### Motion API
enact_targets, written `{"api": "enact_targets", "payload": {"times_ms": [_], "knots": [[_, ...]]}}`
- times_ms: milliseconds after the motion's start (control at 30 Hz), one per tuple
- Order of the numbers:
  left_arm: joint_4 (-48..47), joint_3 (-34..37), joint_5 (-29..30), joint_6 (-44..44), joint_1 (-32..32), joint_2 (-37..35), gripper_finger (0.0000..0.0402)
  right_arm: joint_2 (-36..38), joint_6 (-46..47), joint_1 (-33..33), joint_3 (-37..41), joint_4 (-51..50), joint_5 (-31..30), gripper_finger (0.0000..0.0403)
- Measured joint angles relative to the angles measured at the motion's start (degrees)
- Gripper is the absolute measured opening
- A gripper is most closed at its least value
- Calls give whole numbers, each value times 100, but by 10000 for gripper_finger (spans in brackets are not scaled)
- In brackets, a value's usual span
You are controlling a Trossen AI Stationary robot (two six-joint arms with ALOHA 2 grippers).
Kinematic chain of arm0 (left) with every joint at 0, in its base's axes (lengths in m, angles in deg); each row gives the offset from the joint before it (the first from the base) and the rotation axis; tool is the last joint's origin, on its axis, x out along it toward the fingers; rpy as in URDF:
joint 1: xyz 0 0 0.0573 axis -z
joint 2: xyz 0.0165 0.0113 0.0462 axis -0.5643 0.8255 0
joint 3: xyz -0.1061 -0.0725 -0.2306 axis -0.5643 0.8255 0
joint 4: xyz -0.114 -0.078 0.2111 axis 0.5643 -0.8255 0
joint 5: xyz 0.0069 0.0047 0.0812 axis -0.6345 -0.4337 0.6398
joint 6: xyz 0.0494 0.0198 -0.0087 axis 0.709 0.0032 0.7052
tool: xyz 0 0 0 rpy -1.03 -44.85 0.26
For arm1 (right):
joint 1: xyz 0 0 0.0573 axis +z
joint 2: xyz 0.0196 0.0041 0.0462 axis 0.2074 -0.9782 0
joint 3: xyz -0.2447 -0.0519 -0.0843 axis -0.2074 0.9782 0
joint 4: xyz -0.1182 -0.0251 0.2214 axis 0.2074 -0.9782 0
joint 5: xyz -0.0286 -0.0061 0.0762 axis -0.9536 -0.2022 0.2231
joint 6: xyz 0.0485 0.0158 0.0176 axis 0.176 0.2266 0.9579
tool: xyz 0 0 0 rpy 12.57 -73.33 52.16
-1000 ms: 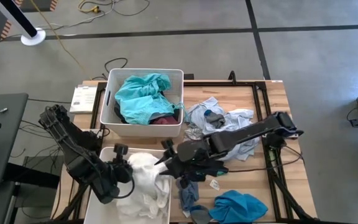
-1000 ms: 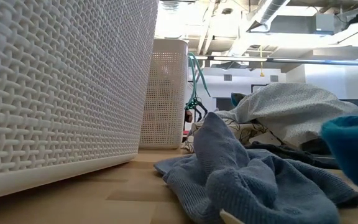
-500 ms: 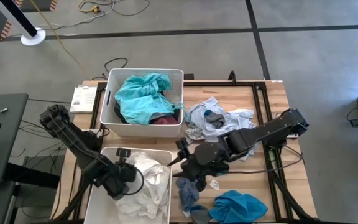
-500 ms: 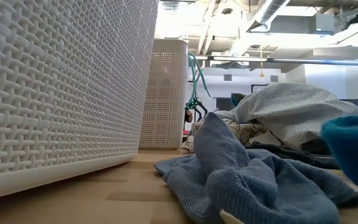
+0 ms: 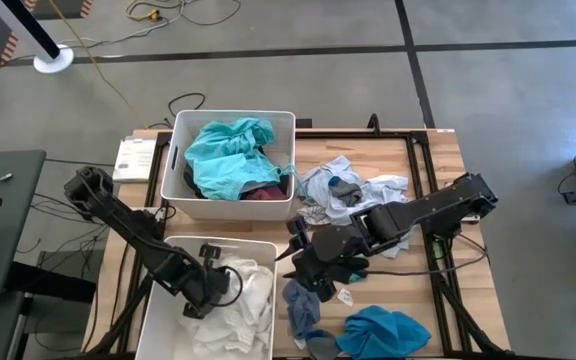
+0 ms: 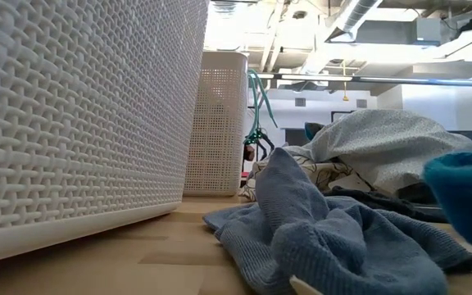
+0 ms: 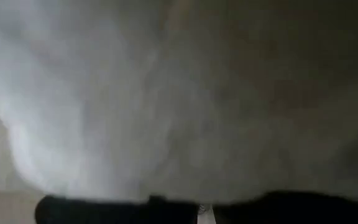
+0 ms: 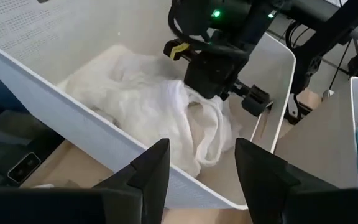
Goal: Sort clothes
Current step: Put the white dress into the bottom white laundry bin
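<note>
White clothes (image 5: 243,300) under closed left gripper (image 5: 206,300); right gripper (image 8: 196,163) gapes (empty).

White fabric (image 7: 135,93) fills nearly the whole left wrist view, soft and folded, brighter on one side and shading to dull grey on the other. The left hand's (image 7: 201,210) dark fingers (image 7: 92,208) form a low band along the edge, pressed against the cloth.

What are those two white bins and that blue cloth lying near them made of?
The near bin and the far bin look like matte white moulded plastic: one has a basket-weave relief, the other rows of small holes. The blue cloth looks like soft terry or knit, with a fuzzy ribbed nap.
</note>
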Motion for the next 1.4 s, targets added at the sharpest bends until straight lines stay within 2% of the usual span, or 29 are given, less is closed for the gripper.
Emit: {"api": "enact_targets", "payload": {"times_ms": [367, 467, 567, 700, 833, 1067, 1400], "knots": [[384, 368, -14, -191, -5, -4, 17, 0, 227, -114, 0, -359, 4, 193], [348, 327, -12, -219, -5, 1, 48, 0, 350, -150, 0, -507, -9, 193], [267, 154, -12, -191, 31, 9, 95, 0, 442, -142, 0, -745, -105, 193], [118, -299, -12, -64, 33, 11, 156, 25, 676, -134, 0, -1186, -290, 193], [-203, -900, -21, 76, 37, 13, 188, 71, 928, -136, 0, -1641, -413, 193], [-688, -1873, -5, 416, 79, 11, 194, 117, 1316, -94, 0, -2247, -450, 193], [-1760, -3205, 161, 470, 79, 10, 194, 116, 1807, 138, 0, -3123, -805, 193]]}}
